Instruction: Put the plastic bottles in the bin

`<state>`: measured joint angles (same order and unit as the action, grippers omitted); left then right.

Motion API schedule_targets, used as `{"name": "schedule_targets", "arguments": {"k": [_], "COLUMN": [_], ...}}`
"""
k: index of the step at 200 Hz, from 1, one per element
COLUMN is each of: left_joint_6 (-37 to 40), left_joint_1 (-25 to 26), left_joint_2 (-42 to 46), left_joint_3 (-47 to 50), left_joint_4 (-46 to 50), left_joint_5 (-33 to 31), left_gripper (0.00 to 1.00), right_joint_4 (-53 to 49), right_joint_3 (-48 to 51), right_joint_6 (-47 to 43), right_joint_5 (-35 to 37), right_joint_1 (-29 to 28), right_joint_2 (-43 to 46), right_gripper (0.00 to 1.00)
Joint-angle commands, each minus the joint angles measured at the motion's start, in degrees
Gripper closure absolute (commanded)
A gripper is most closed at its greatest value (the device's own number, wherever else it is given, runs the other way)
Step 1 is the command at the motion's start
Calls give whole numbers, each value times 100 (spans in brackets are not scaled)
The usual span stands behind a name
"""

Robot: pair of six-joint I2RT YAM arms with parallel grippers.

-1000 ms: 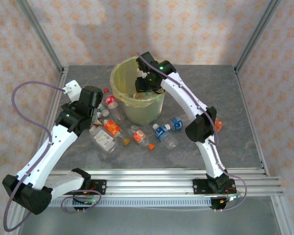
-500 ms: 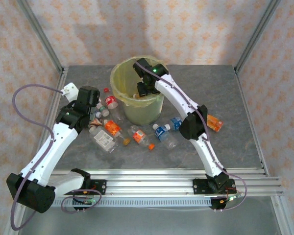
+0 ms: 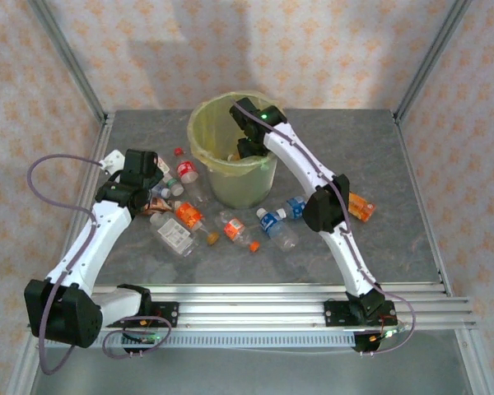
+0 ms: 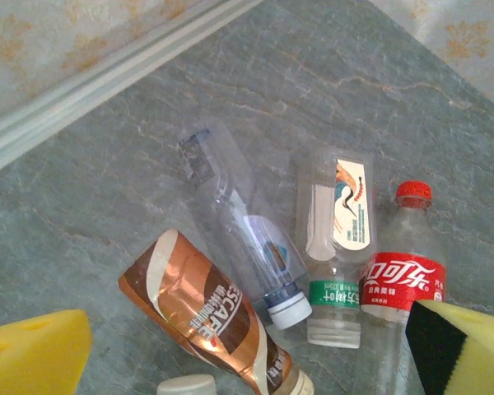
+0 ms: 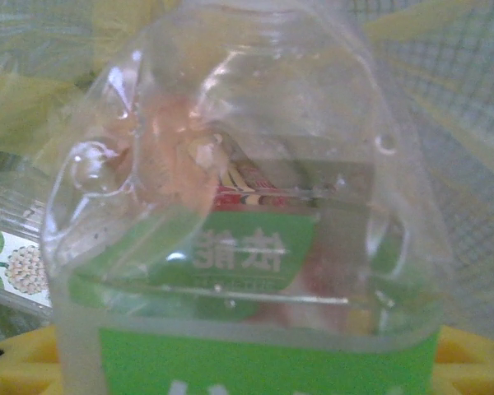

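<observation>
Plastic bottles (image 3: 189,216), small, clear and mostly crushed, lie scattered on the grey stone-patterned table (image 3: 395,164), just in front of the round pale yellow-green bin (image 3: 199,123) with its yellow bag liner. One orange-labelled bottle (image 3: 361,206) lies apart, right of the right arm.

Right gripper (image 3: 249,148) is down inside the bin mouth, letting go of a clear plastic bottle with a green label (image 5: 247,247). A yellow pad (image 5: 477,362) shows at each side.

Left gripper (image 3: 154,183) hangs over the cluster's left end, spread wide and holding nothing, yellow foam pads (image 4: 33,354) well apart. On the table beyond the pads:
- brown-labelled bottle (image 4: 214,321)
- flattened clear bottle with a white cap (image 4: 247,239)
- white-and-green-labelled bottle (image 4: 337,239), touching the next
- red-labelled bottle with a red cap (image 4: 403,280)
</observation>
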<state>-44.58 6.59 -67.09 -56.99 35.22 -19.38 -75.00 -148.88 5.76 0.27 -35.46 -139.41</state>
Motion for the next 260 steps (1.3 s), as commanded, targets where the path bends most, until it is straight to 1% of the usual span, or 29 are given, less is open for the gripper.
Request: {"name": "schedule_targets", "arguments": {"k": [1,48,95,108,161,190,210,234,260], "left_joint_6": [-157,-157,-143,-139,-233,-294,-386,-567,-670], "left_joint_1": [-78,-167,-202,-205,-202,-202,-202,-195,-146], "left_joint_2": [-43,-43,5,25,262,379,476,569,608], "left_joint_3": [98,310,615,713,1121,1310,1506,1837,2050], "left_joint_4": [-112,-33,73,81,70,179,119,-25,-68], "left_joint_5": [251,458,752,872,1550,1693,1928,2209,2342], "left_gripper": [0,0,0,0,0,0,0,0,0], "right_joint_4": [-134,-79,47,66,246,358,388,407,518], "right_joint_3": [-168,-221,-268,-314,-431,-423,-414,-316,-52], "right_joint_6": [14,-35,-96,-96,-98,-83,-71,-47,-25], "right_joint_5": [184,1,-167,-214,-540,-580,-525,-301,-65], "right_joint_1": [66,66,66,66,48,22,-17,-82,-127], "right_joint_2": [-95,-51,157,223,752,1146,1389,1673,2009], "right_gripper": [34,21,12,0,1,1,1,1,1]}}
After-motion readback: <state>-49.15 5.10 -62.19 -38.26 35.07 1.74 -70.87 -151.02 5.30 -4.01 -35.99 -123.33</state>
